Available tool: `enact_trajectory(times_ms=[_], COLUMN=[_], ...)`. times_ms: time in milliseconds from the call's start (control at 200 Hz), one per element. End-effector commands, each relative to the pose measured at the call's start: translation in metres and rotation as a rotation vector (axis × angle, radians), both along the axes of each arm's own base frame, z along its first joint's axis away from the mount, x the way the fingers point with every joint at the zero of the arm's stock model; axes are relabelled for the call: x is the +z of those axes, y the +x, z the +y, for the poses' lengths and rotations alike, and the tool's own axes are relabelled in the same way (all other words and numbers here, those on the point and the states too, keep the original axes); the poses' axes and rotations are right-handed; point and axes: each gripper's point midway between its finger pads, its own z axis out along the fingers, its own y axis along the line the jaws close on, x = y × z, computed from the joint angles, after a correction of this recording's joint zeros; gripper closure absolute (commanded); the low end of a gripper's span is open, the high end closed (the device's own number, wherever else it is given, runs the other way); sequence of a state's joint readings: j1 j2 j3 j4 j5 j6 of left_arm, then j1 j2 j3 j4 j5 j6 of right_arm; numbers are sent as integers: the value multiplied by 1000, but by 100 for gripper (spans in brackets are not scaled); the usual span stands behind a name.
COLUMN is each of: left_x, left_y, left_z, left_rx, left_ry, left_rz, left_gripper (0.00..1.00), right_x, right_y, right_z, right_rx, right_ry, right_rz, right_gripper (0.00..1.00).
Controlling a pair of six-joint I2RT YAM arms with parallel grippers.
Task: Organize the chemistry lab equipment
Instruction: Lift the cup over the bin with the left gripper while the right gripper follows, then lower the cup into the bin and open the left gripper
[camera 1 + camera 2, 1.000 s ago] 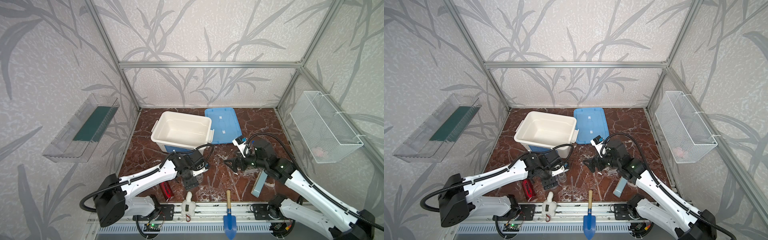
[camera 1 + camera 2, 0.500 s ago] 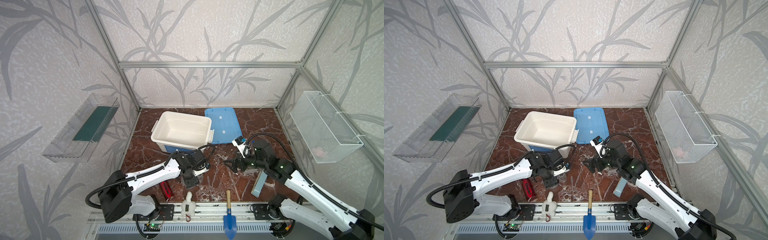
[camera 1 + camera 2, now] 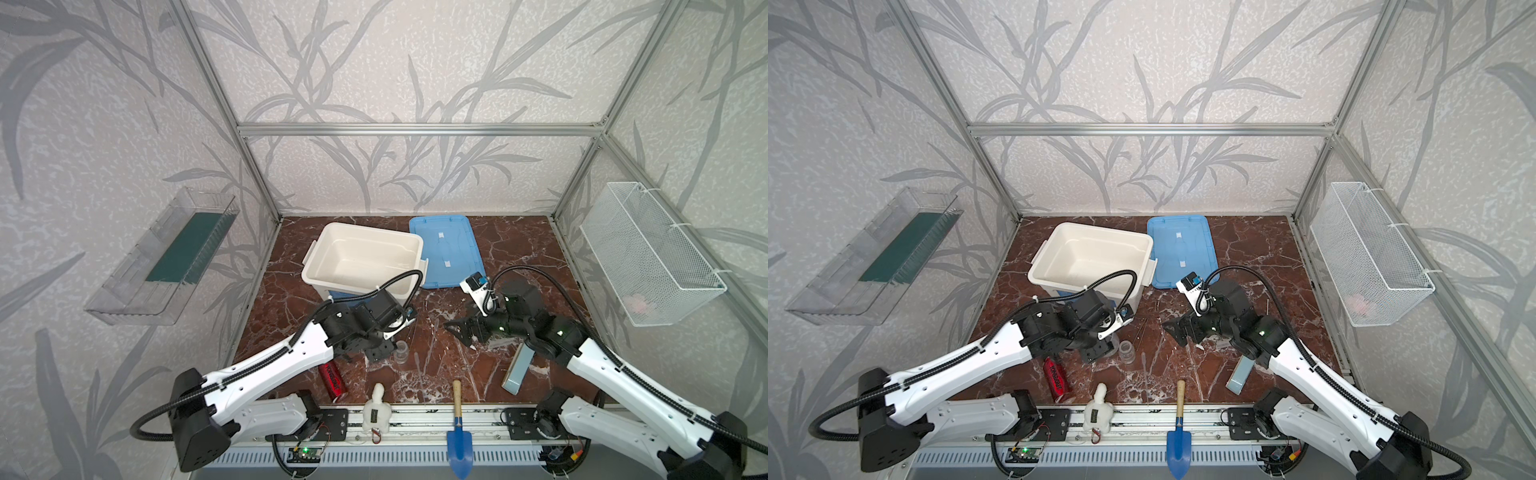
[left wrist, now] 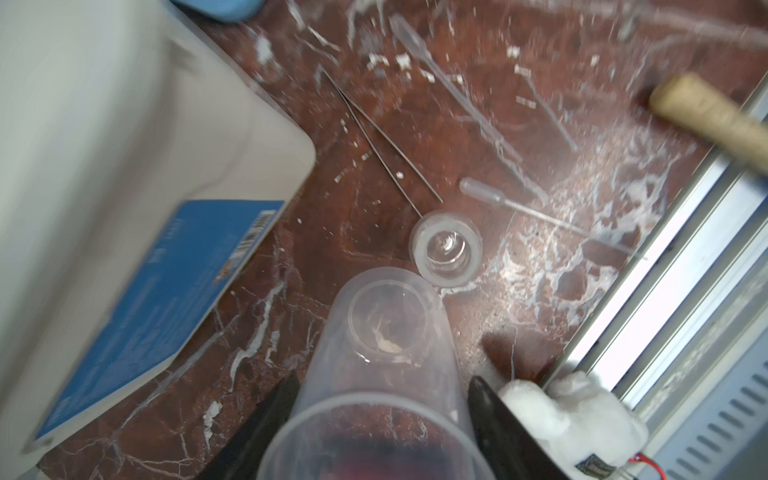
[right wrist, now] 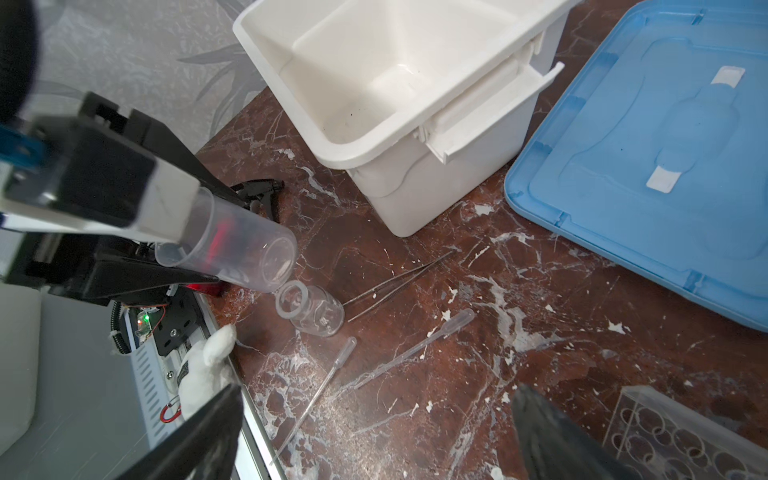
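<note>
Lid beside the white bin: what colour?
The flat plastic lid is light blue; clearest in right wrist view.

You have bright, even, diffuse light in both top views, with only soft shadows and straight lines bowing toward the edges, while your left wrist view smears with motion blur across the white bin (image 4: 104,124) and wooden handle (image 4: 706,120), the clear beaker (image 4: 386,395) looks soft near the lens, and the right wrist view is sharp over the counter (image 5: 540,332).

Top views: high at 6 o'clock, facing 12, whole table (image 3: 519,249) covered. Left wrist: close, facing 3. Right wrist: farther back, facing 9. Both wrists share the small clear glass bottle (image 4: 446,249).
</note>
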State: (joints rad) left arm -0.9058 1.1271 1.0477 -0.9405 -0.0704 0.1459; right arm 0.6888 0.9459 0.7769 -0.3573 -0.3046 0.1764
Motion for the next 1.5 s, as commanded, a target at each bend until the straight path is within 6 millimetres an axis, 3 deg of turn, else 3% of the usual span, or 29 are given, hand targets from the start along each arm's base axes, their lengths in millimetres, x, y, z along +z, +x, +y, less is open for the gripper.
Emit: enact_trajectory(times_ms=[0,75,180,305,445,525,680,845,985,1150,1255,1495], left_x=[59,80,101,124,136,127,91,53,36,11,-13,-40], left_y=[14,15,36,73,116,146,195,230,250,268,275,292], left_z=[9,12,33,54,65,75,95,117,130,136,138,145], left_rx=[133,152,279,450,557,630,727,832,889,925,949,987], left_ry=[-124,-156,-118,-120,-99,-52,-9,32,56,53,54,21], left_rz=[-80,-81,-125,-122,-116,-94,-10,58,65,104,152,128], left_gripper=[40,39,40,40,40,40,40,40,40,40,40,40], right_x=[37,41,47,55,36,23,12,-13,-32,-35,-34,-22], right_y=[17,23,36,54,80,91,110,128,141,162,173,176], right_z=[16,30,46,61,70,78,96,110,118,113,115,124], right_rx=[-62,-58,-87,-151,-261,-278,-284,-281,-271,-283,-258,-208], right_ry=[59,72,98,97,-42,-84,-100,-167,-195,-245,-244,-240], right_rz=[-68,-65,-44,-32,11,38,36,55,75,50,40,5], right_gripper=[2,2,2,3,3,3,3,6,12,16,17,16])
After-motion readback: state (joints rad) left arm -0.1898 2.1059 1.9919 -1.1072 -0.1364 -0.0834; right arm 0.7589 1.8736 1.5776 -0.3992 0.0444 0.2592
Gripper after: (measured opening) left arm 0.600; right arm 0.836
